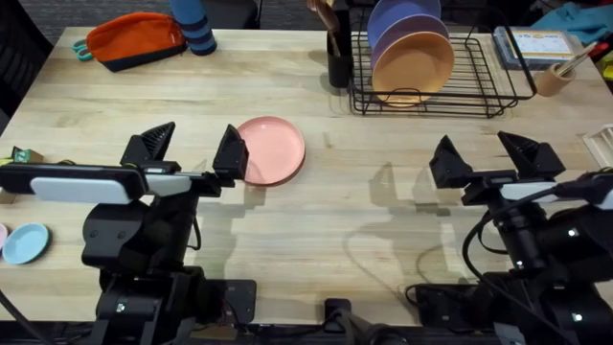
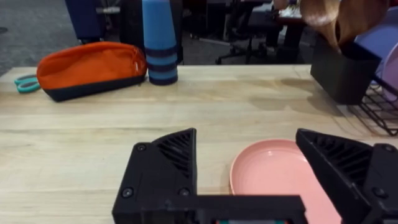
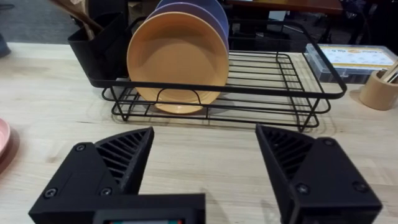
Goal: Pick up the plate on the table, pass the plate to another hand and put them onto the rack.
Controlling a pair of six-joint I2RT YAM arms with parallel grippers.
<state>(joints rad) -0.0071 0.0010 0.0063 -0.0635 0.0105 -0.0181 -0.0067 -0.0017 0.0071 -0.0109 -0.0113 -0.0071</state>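
We found the plate (image 1: 271,149) lying flat on the table (image 1: 316,230), left of centre and well apart from the rack (image 1: 431,72) at the far right. Our left gripper (image 1: 192,151) hovered beside it with its jaws spread wide and nothing held; in the overhead view its inner finger overlapped the plate's near-left rim, and in the left wrist view the plate (image 2: 273,177) sat between the fingers toward the right-hand one. Whether that finger touched the rim we could not tell. Our right gripper (image 1: 484,158) waited over bare wood on the right, equally wide open and empty, with the rack (image 3: 273,78) straight ahead of it. The rack already held an orange plate (image 1: 414,65) upright in its left slots and a purple plate (image 1: 402,19) behind it, leaving the right-hand part free. We judged the step in hand to be the pickup, not yet made. To do it well, we thought the left gripper needed to come low enough for one finger to slide under the shallow rim while the other closed on top, since a flat matte plate offers no other purchase. A bite near the rim's edge seemed wise, leaving the far side free for the right gripper to take at the handover. Pushing sideways risked skating the plate across the wood.
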